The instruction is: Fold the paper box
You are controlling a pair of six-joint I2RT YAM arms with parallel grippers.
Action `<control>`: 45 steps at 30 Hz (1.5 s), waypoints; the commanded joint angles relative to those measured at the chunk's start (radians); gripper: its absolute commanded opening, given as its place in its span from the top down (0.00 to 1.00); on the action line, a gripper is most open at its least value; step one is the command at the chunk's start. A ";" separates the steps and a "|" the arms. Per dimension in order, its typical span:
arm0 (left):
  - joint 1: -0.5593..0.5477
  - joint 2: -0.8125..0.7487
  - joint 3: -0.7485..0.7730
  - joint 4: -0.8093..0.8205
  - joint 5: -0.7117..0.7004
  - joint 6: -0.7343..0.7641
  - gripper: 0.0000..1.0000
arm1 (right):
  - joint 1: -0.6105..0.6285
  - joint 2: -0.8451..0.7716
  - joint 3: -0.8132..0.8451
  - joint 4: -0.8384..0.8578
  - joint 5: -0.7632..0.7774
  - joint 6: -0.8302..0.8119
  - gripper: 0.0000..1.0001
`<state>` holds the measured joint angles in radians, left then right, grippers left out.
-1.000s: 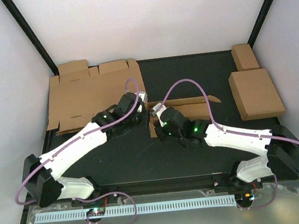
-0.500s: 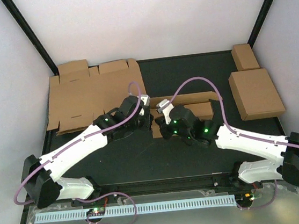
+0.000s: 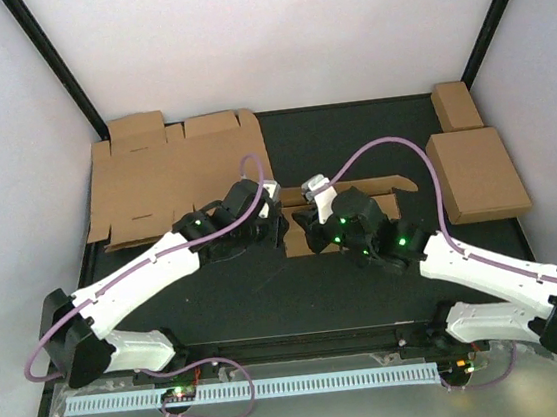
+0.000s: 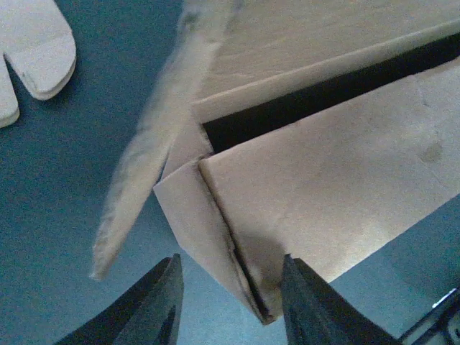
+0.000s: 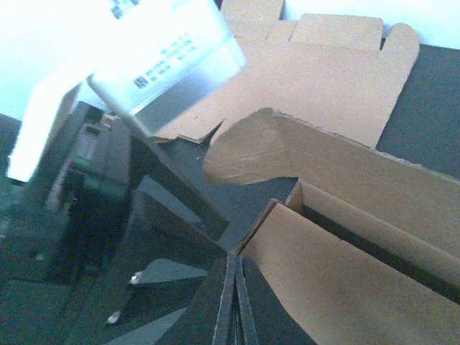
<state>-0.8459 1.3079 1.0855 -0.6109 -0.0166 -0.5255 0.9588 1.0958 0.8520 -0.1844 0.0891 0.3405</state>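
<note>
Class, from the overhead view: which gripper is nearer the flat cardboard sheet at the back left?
Left. The left gripper sits just off the near right corner of the flat sheet; the right gripper is farther right, at the half-folded box.

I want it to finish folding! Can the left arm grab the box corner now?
Probably yes: the left end effector is open, and a corner of the paper box sits between its fingers, nothing blocking.

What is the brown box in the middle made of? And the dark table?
The paper box looks like plain brown cardboard, matte, with fuzzy cut edges and creased flaps. The table seems covered in a dark, dull mat, maybe rubber or felt; no shine, so I can't be sure.
</note>
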 commanded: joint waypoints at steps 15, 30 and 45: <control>-0.007 -0.255 -0.070 -0.076 0.016 -0.008 0.19 | -0.037 0.009 0.015 -0.050 0.000 0.025 0.98; 0.001 -0.365 -0.082 -0.033 -0.029 0.012 0.01 | -0.051 -0.033 0.013 -0.067 0.001 0.016 0.98; 0.160 -0.284 -0.046 0.013 0.052 0.075 0.01 | -0.117 -0.075 0.024 -0.165 0.040 0.037 0.98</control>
<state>-0.7357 1.0039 1.0077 -0.6544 -0.0128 -0.4854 0.8883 1.0367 0.8558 -0.2905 0.0952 0.3618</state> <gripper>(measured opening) 0.988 0.024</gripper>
